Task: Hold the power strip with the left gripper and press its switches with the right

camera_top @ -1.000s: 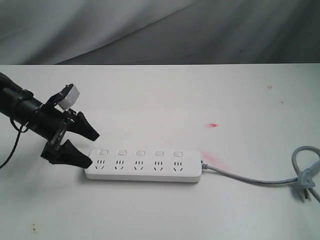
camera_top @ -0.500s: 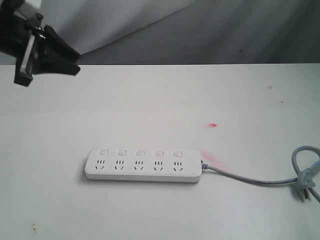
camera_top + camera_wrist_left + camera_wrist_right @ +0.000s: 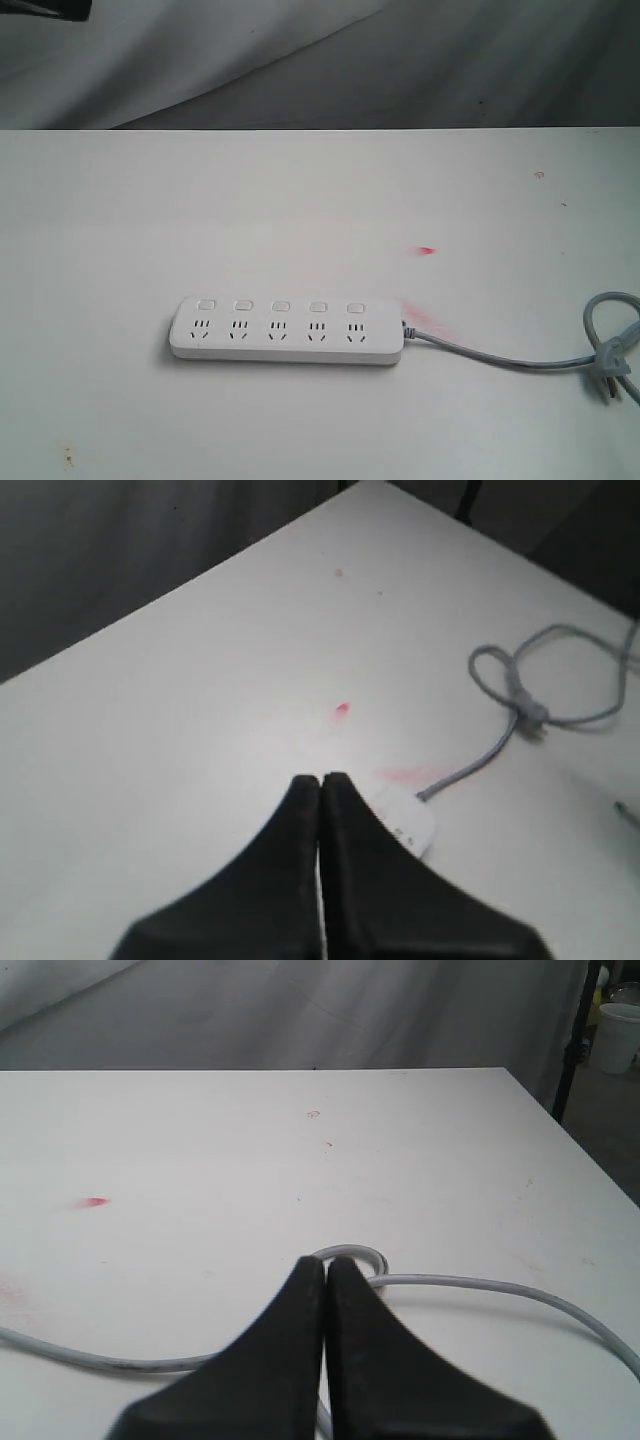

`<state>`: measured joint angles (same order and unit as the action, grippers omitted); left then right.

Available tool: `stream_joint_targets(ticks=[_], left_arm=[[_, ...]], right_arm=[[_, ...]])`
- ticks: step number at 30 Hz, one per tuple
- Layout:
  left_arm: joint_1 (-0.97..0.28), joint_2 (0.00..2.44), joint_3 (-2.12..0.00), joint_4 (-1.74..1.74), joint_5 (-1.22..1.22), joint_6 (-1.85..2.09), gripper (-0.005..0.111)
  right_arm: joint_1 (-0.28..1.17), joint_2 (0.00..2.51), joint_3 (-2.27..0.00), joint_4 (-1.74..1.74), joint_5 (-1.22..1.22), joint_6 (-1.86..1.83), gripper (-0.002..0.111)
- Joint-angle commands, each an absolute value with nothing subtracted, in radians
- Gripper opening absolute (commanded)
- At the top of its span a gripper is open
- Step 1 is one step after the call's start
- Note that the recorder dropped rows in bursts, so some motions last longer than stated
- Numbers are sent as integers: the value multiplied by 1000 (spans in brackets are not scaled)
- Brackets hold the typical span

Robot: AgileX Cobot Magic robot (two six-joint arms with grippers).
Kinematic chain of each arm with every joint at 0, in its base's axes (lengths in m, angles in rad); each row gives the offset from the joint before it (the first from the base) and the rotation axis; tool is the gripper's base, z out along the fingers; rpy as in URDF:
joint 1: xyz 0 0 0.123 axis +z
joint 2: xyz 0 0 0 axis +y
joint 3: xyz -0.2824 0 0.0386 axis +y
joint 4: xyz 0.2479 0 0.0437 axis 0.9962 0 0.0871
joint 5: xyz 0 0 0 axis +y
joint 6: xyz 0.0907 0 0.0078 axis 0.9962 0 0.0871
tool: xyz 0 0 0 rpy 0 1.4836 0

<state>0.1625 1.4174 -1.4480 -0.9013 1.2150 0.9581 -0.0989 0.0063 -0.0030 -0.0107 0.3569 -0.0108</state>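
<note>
The white power strip (image 3: pixel 288 333) lies flat on the table (image 3: pixel 320 200), untouched, with its row of square switches (image 3: pixel 280 306) along the far edge. Its grey cable (image 3: pixel 500 358) runs right to a knotted loop (image 3: pixel 612 345). My left gripper (image 3: pixel 320 780) is shut with nothing in it, held high above the table; only the strip's cable end (image 3: pixel 412 826) shows past its fingers. In the exterior view just a dark scrap of the left arm (image 3: pixel 45 8) remains at the top left corner. My right gripper (image 3: pixel 325 1262) is shut and empty, over the cable loop (image 3: pixel 352 1256).
Small red marks (image 3: pixel 427 250) stain the table behind the strip's cable end. The table's right edge (image 3: pixel 590 1150) drops off near the right gripper, with a white bucket (image 3: pixel 618 1035) on the floor beyond. Grey cloth hangs behind the table.
The left gripper, open beside the strip's left end a second ago, has lifted up and left almost out of the exterior view, and its jaws are now shut. The strip has not moved.
</note>
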Motion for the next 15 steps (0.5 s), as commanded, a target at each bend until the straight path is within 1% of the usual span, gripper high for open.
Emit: stream_joint_targets(ticks=[1,2,4,8,10,15], left_arm=[[160,1350,-1456,-966,1221,572,0],[160,1336,-1456,-981,1203,411,0],[161,1326,-1456,-984,1164,219,0],[161,1326,-1456,-973,1218,181,0],[161,1307,-1456,-919,1209,181,0],[161,1089,-1445,-613,909,161,0]], right_arm=[[-103,0,0,-23,341,-14,0],[-103,0,0,-23,341,-14,0],[-103,0,0,-23,341,-14,0],[-103,0,0,-23,341,-14,0],[-103,0,0,-23,341,-14,0],[-103,0,0,-23,341,-14,0]])
